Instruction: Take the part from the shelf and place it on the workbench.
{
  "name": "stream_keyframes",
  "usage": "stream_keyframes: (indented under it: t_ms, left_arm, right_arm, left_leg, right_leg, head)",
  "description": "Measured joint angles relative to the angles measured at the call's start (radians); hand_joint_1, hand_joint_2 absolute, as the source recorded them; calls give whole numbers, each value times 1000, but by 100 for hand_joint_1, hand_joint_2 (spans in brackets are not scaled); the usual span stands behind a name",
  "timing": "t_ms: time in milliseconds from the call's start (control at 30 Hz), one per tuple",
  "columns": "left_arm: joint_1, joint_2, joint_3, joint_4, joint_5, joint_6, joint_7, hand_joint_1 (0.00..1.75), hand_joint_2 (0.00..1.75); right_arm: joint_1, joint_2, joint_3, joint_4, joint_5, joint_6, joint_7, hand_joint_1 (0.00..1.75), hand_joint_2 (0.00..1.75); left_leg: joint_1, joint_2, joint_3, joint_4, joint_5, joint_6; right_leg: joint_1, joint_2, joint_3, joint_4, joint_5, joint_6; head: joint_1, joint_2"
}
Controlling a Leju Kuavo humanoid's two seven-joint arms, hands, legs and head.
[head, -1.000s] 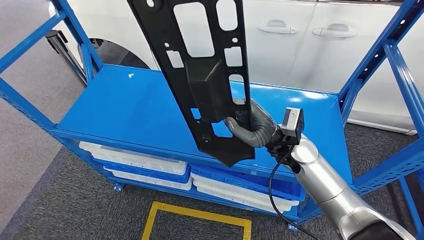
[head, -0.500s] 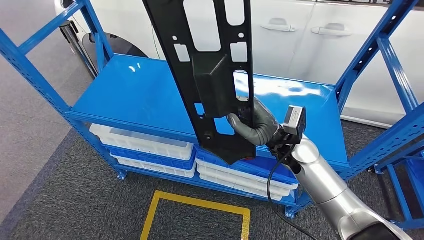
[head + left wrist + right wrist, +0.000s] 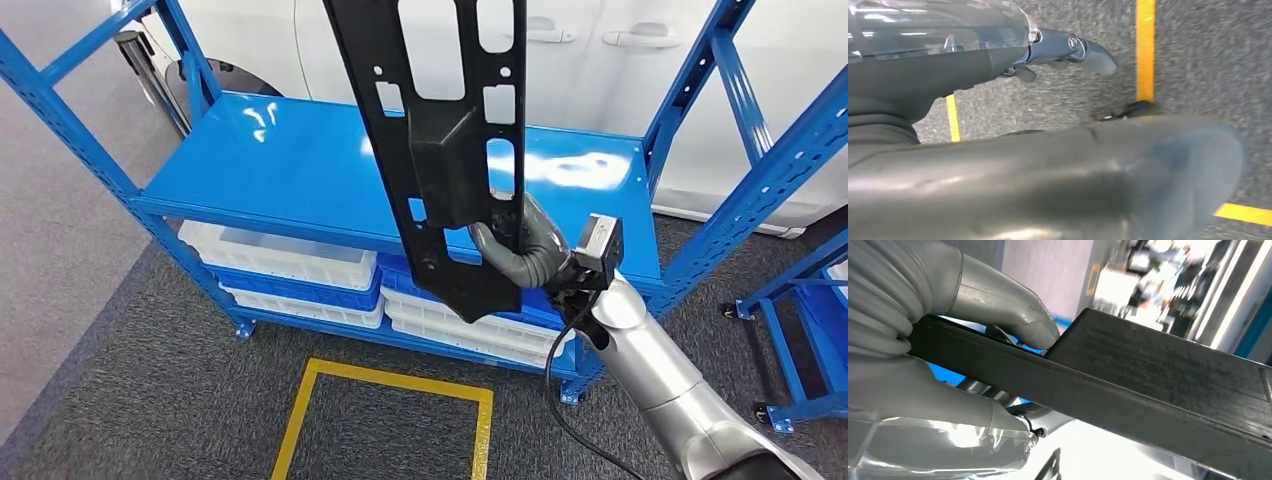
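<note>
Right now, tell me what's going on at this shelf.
The robot's right hand grips a long black part full of cutouts, holding it upright above the blue shelf. The part is off the shelf and not yet set down anywhere. The left hand hangs over the grey floor with yellow lines, holding nothing.

left hand (image 3: 1068, 47), seemingly empty, yellow floor line (image 3: 1145, 50)

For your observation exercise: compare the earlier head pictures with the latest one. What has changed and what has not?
The whole view shifted, so the camera moved: the blue shelf sits differently in frame. The right robot hand keeps gripping the black part, raised clear of the shelf. Nothing was let go.
</note>
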Motion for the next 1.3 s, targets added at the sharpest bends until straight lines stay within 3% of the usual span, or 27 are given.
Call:
stream_keyframes:
  t_ms: [33, 67, 100, 167, 233, 300, 367, 400, 433, 500, 533, 567, 600, 633, 700, 733, 800, 867, 900, 967, 1033, 1067, 1100, 1133, 1167, 1233, 1300]
  left_arm:
    - [0, 0, 0, 0, 0, 0, 1, 0, 0]
    - [1, 0, 0, 0, 0, 1, 1, 0, 0]
    - [1, 0, 0, 0, 0, 1, 1, 0, 0]
    - [0, 0, 0, 0, 1, 2, 1, 0, 0]
    - [-2, -1, 0, 0, 0, 3, 0, 0, 0]
    - [-2, -1, 0, 0, -2, 3, -1, 0, 0]
    - [0, -1, 0, 0, -4, 2, 0, 0, 0]
    - [-1, -1, 0, 0, -5, 1, 1, 0, 0]
    - [-1, -2, 0, 0, -6, 0, 2, 0, 0]
    - [-2, -2, 1, 0, -5, -2, 3, 0, 0]
    - [-1, -2, 1, 0, -4, -2, 3, 0, 0]
    - [0, -2, 1, 0, -4, -2, 3, 0, 0]
    - [1, -2, 1, 0, -3, -2, 3, 0, 0]
    - [2, -2, 2, 0, -2, -2, 2, 0, 0]
    - [3, -4, 2, 0, -2, -1, 1, 0, 0]
    - [4, -6, 2, 1, -2, -1, 1, 0, 0]
    - [5, -10, 2, 1, -2, 0, 0, 0, 0]
    - [6, -11, 3, 2, -2, 0, -1, 0, 0]
    - [6, -11, 3, 2, -2, 0, -1, 0, 0]
    - [8, -10, 3, 2, -2, 0, -1, 0, 0]
    - [9, -10, 3, 2, -3, 0, -1, 0, 0]
    - [9, -10, 3, 2, -4, 0, -1, 0, 0]
    - [9, -10, 3, 2, -5, 0, -1, 0, 0]
    - [9, -10, 3, 2, -5, 0, 0, 0, 0]
    - [8, -10, 3, 2, -6, 0, 1, 0, 0]
    - [5, -11, 3, 2, -7, -1, 3, 0, 0]
    - [3, -11, 3, 3, -8, -3, 5, 0, 0]
  right_arm:
    - [4, 0, -5, 0, 16, -19, -3, 175, 175]
    - [8, -1, -8, 0, 28, -35, -5, 175, 175]
    - [12, -1, -10, 0, 38, -45, -6, 175, 175]
    - [17, -1, -12, 0, 49, -57, -7, 175, 175]
    - [22, -1, -19, -3, 69, -86, -12, 175, 175]
    - [29, -1, -26, -8, 91, -129, -20, 175, 175]
    - [38, -1, -29, -13, 98, -143, -23, 175, 175]
    - [43, 0, -31, -15, 96, -136, -22, 175, 175]
    - [47, 2, -32, -16, 92, -126, -21, 175, 175]
    - [52, 8, -33, -15, 77, -103, -20, 175, 175]
    - [53, 12, -34, -14, 69, -93, -20, 175, 175]
    - [54, 15, -34, -11, 63, -85, -20, 175, 175]
    - [54, 17, -34, -9, 58, -78, -20, 175, 175]
    - [55, 18, -34, -7, 54, -73, -20, 175, 175]
    - [53, 19, -35, -5, 47, -64, -20, 175, 175]
    - [51, 20, -36, -5, 45, -63, -20, 175, 175]
    - [48, 21, -38, -5, 43, -62, -21, 175, 175]
    - [46, 22, -39, -4, 42, -62, -21, 175, 175]
    - [46, 22, -39, -4, 42, -61, -21, 175, 175]
    - [45, 21, -39, -4, 41, -59, -22, 175, 175]
    - [44, 18, -39, -4, 41, -56, -22, 175, 175]
    - [45, 16, -38, -4, 41, -54, -22, 175, 175]
    - [45, 14, -38, -4, 41, -53, -22, 175, 175]
    - [46, 14, -38, -4, 41, -53, -22, 175, 175]
    - [46, 14, -38, -4, 41, -53, -22, 175, 175]
    - [46, 14, -39, -5, 40, -53, -22, 175, 175]
    - [48, 14, -41, -7, 38, -53, -21, 175, 175]
  left_leg:
    - [2, 0, -10, 61, -26, -3]
    - [5, 0, -7, 99, -27, -6]
    - [6, 0, 11, 105, -10, -7]
    - [9, -1, 99, 14, 33, -4]
    - [6, -3, 205, -131, 25, 5]
    - [-2, -5, 246, -203, 10, 17]
    - [-3, -2, 237, -216, 32, 30]
    - [-3, 0, 230, -221, 45, 38]
    - [-2, 3, 220, -226, 60, 46]
    - [-4, 6, 193, -227, 84, 56]
    - [-6, 6, 179, -225, 93, 57]
    - [-8, 6, 165, -223, 102, 58]
    - [-10, 6, 150, -220, 111, 58]
    - [-11, 6, 135, -217, 120, 58]
    - [-13, 6, 110, -214, 138, 56]
    - [-13, 7, 102, -213, 146, 53]
    - [-8, 8, 91, -216, 164, 45]
    - [-4, 7, 87, -224, 178, 34]
    - [-4, 5, 83, -219, 167, 28]
    - [-2, 1, 59, -152, 100, 15]
    - [6, 0, 23, -17, 14, 1]
    - [12, 0, 13, 38, -7, -6]
    - [18, 0, 18, 63, -9, -12]
    - [23, 1, 39, 54, 4, -18]
    - [30, 1, 78, 6, 28, -25]
    - [36, -3, 160, -120, 46, -36]
    - [31, -11, 193, -181, 42, -26]
  right_leg:
    - [1, -1, -15, 0, 12, 1]
    - [1, -1, -31, 1, 23, 2]
    - [1, -1, -46, 1, 35, 4]
    - [1, -1, -72, 2, 57, 10]
    - [2, -1, -87, 1, 76, 20]
    - [-1, -3, -87, -7, 95, 34]
    - [-4, -3, -89, -14, 107, 46]
    - [-4, -1, -97, -2, 88, 49]
    - [-4, 1, -110, 29, 51, 51]
    - [-3, 4, -145, 152, -55, 51]
    - [-3, 5, -159, 218, -91, 51]
    - [-2, 5, -164, 269, -106, 50]
    - [-1, 5, -153, 288, -100, 48]
    - [0, 5, -126, 270, -79, 45]
    - [9, 4, -24, 139, -40, 28]
    - [14, 3, 25, 61, -37, 21]
    - [22, 1, 75, -29, -45, 15]
    - [22, 1, 75, -50, -28, 16]
    - [19, 0, 74, -59, -16, 13]
    - [11, -5, 64, -74, 8, 9]
    - [9, -8, 43, -70, 22, 10]
    - [8, -9, 31, -64, 27, 12]
    - [5, -10, 19, -56, 31, 16]
    - [2, -10, 7, -47, 34, 20]
    - [-2, -10, -6, -37, 36, 24]
    - [-8, -8, -29, -18, 41, 35]
    - [-9, -5, -43, -8, 50, 50]
  head:
    - [0, 0]
    - [0, 0]
    - [0, 0]
    - [0, 0]
    - [0, 0]
    - [0, 0]
    - [0, 0]
    - [0, 0]
    - [0, 0]
    - [0, 0]
    - [0, 0]
    - [0, 0]
    - [0, 0]
    - [0, 0]
    - [0, 0]
    - [0, 0]
    - [0, 0]
    - [0, 0]
    - [0, 0]
    - [0, 0]
    - [0, 0]
    - [0, 0]
    - [0, 0]
    - [0, 0]
    - [0, 0]
    - [0, 0]
    - [0, 0]
